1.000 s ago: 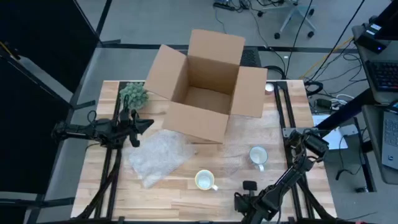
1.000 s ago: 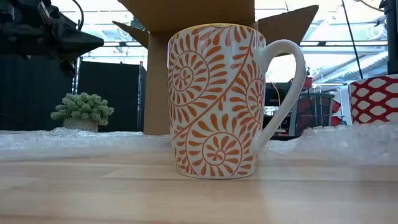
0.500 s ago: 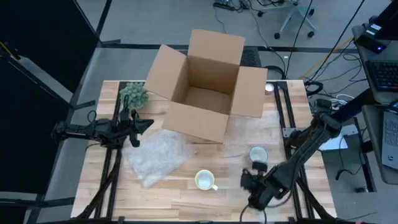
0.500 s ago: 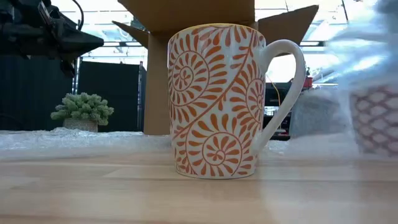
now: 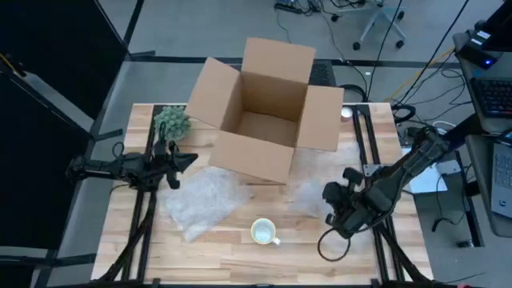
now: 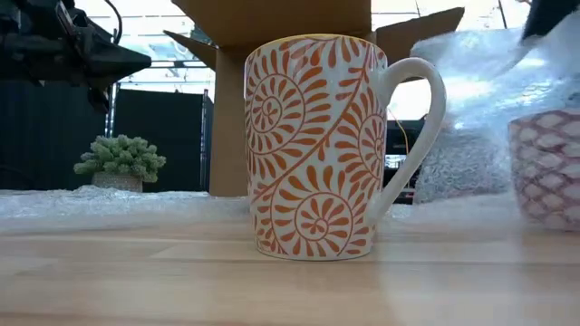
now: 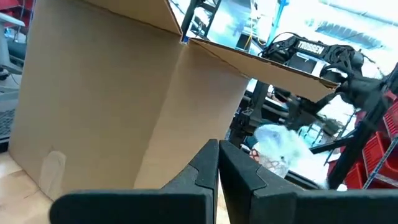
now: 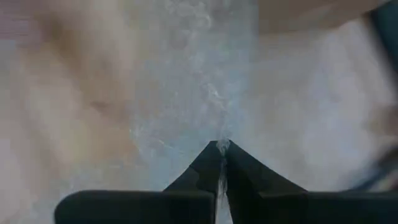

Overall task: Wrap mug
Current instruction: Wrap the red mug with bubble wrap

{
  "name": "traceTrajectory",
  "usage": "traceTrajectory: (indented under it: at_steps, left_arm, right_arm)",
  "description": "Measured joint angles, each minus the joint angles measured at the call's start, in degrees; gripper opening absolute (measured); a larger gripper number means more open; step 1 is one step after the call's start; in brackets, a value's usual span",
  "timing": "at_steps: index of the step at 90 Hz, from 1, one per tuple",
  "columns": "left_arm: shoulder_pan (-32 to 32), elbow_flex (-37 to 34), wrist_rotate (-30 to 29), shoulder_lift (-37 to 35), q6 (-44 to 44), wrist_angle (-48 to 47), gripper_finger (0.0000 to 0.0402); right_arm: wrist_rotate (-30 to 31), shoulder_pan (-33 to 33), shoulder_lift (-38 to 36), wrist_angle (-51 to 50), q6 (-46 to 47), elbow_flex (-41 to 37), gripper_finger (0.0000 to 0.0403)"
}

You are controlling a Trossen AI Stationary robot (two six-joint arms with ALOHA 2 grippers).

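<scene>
The right gripper (image 5: pixel 330 194), at 4 o'clock on the tabletop (image 5: pixel 240 258), pinches a bubble wrap sheet (image 6: pixel 494 100) that veils the red-patterned mug (image 6: pixel 546 167), blurring it. The left gripper (image 5: pixel 189 158) waits clenched at 9 o'clock, empty

An open cardboard box (image 5: pixel 264 112) stands at my twelve o'clock, flaps spread, on the wooden table (image 5: pixel 232 260). A small green plant (image 5: pixel 172 122) sits near it at ten o'clock. Beyond the table, an office chair (image 5: pixel 376 20) and floor cables (image 5: pixel 320 12).
</scene>
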Motion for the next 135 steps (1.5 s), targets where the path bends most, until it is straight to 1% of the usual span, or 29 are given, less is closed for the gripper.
traceTrajectory:
  at_steps: [8, 18, 30, 43, 48, 54, 72, 87, 97, 107, 111, 116, 122, 127, 135]
  left_arm:
    - [0.0, 0.0, 0.1, 0.0, 0.0, 0.3, 0.0]
    - [0.0, 0.0, 1.2, 0.0, 0.0, 2.4, 0.0]
    - [0.0, 1.4, 1.9, 0.4, 0.1, 2.2, 0.0]
    - [0.0, 3.8, 1.9, 3.1, 1.8, 1.8, 0.0]
    - [0.0, 5.0, 1.9, 5.0, 2.0, 1.6, 0.0]
    - [0.0, 6.7, 1.9, 8.0, 2.2, 1.8, 0.0]
    - [0.0, 13.8, 1.2, 20.3, 5.1, 1.8, 0.0]
    - [0.0, 20.8, 1.8, 31.3, 8.4, 1.7, 0.0]
    - [-0.3, 24.9, 3.0, 37.3, 9.6, 0.9, 0.0]
    - [-0.7, 28.7, 3.8, 40.8, 10.7, -2.9, 0.0]
    - [-0.9, 29.6, 4.0, 41.6, 11.2, -4.8, 0.0]
    - [-1.1, 30.2, 4.1, 42.4, 12.0, -6.5, 0.0]
    - [-1.1, 30.5, 4.1, 43.1, 13.1, -7.1, 0.0]
    - [-1.1, 30.6, 4.1, 43.3, 13.9, -7.2, 0.0]
    - [-1.1, 30.6, 4.1, 43.3, 14.0, -7.9, 0.0]
  right_arm:
    - [0.6, -1.4, 0.0, -0.8, 2.0, -2.8, 0.0]
    - [0.5, -3.2, 0.0, -1.1, 7.4, -7.0, 0.0]
    - [-0.6, -4.7, 0.1, -1.0, 12.1, -10.8, 0.0]
    - [-0.7, -5.8, 0.1, -1.0, 16.2, -13.2, 0.0007]
    - [-1.6, -6.6, 0.1, -1.0, 17.8, -13.9, 0.0018]
    - [-3.6, -7.9, 0.1, -0.9, 17.0, -14.5, 0.0036]
    - [-4.3, -12.4, -1.4, -0.9, 12.9, -14.8, 0.0109]
    - [-8.2, -15.5, -7.1, -1.2, 9.5, -14.8, 0.0169]
    - [-14.0, -16.4, -13.1, -1.1, 8.8, -14.7, 0.02]
    - [-20.3, -15.6, -18.8, 1.1, 10.6, -14.1, 0.0218]
    - [-21.6, -14.7, -20.7, 2.8, 11.3, -14.1, 0.0222]
    - [-21.4, -13.7, -22.5, 4.8, 11.9, -14.1, 0.0225]
    - [-19.7, -12.8, -23.7, 6.3, 12.5, -14.1, 0.0226]
    - [-18.3, -12.4, -23.8, 7.7, 12.8, -14.4, 0.0225]
    - [-18.1, -12.1, -22.5, 10.2, 12.9, -17.4, 0.0223]
